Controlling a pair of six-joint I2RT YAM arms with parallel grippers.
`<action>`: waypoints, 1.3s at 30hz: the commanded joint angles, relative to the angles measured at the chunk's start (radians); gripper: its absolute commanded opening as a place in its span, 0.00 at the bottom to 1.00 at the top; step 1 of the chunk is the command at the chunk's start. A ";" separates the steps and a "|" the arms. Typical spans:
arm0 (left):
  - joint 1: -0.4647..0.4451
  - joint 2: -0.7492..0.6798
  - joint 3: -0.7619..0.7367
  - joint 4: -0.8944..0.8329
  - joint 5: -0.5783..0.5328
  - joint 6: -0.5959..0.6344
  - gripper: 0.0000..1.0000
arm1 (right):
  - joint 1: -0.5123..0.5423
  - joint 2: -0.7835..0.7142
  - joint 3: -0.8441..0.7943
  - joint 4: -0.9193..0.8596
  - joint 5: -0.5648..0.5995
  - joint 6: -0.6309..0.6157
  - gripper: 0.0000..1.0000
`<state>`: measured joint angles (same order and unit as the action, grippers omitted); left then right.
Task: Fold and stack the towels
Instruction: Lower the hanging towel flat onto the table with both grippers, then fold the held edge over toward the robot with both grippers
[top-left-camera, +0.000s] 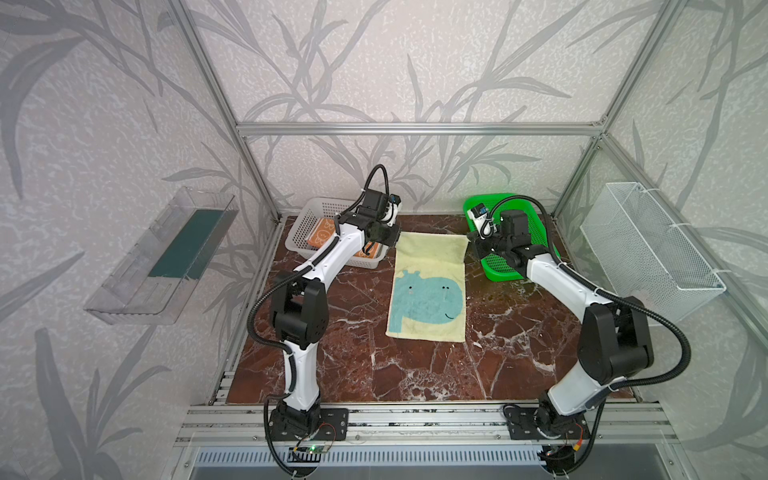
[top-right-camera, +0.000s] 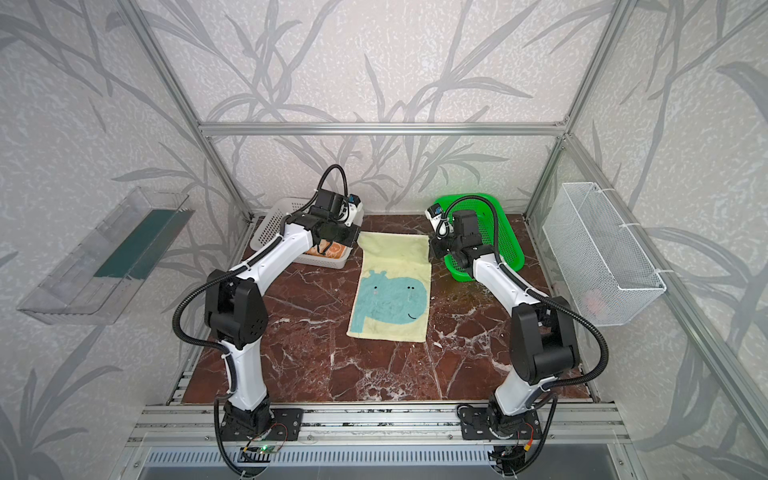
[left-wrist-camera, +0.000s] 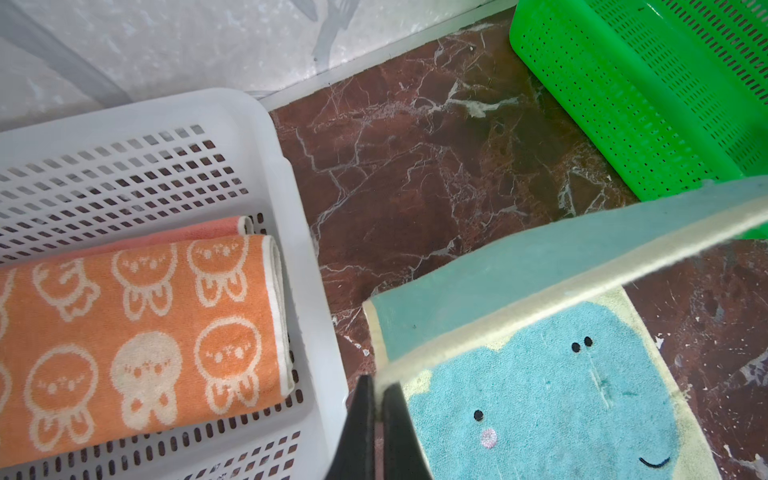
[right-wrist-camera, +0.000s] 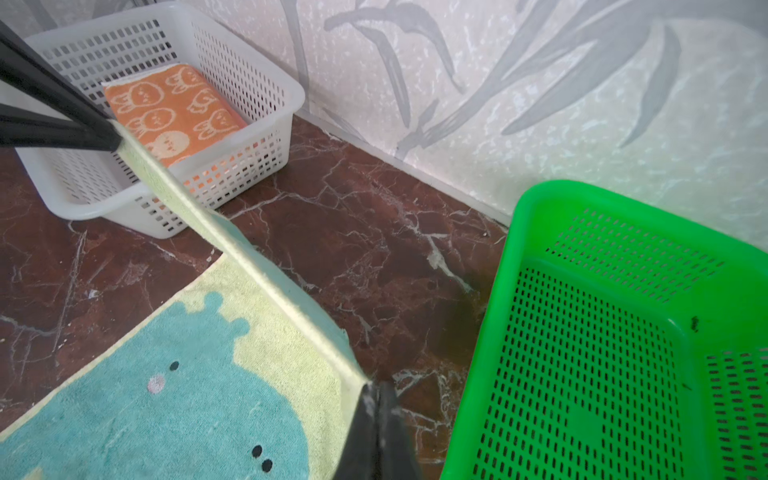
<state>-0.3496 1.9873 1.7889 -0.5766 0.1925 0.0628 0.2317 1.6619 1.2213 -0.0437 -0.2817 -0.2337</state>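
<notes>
One pale-yellow terry towel (top-left-camera: 428, 291) w/ blue hippo lies on marble table (top-left-camera: 332, 365), far edge lifted taut. L gripper (left-wrist-camera: 379, 384) & R gripper (right-wrist-camera: 377, 388) each pinch a far corner. Folded orange towel (left-wrist-camera: 137, 332) sits in perforated white basket (left-wrist-camera: 299, 208).

We've got the white-and-black left arm (top-left-camera: 330, 251) and its twin, the white-and-black right arm (top-left-camera: 555, 276), both stretched out from their bases toward the far side, elbows bent, forearms angling in toward the middle. The black two-fingered left gripper (left-wrist-camera: 376, 382) is pinched tight on one far corner of the pale yellow terry towel with the blue hippo (top-left-camera: 428, 291) — and the black two-fingered right gripper (right-wrist-camera: 376, 388) clamps the other far corner. The wrists sit about level, well apart, with the towel's edge lifted between them.
</notes>
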 joint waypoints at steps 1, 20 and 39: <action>-0.006 -0.074 -0.043 0.021 -0.009 0.025 0.00 | -0.011 -0.067 -0.044 0.009 -0.026 -0.010 0.00; -0.058 -0.359 -0.462 0.115 -0.067 -0.106 0.00 | -0.011 -0.341 -0.345 -0.064 -0.132 0.092 0.00; -0.139 -0.539 -0.693 0.114 -0.079 -0.228 0.00 | 0.066 -0.602 -0.562 -0.153 -0.146 0.224 0.00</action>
<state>-0.4881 1.4910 1.1152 -0.4519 0.1501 -0.1337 0.2913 1.0874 0.6815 -0.1593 -0.4458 -0.0360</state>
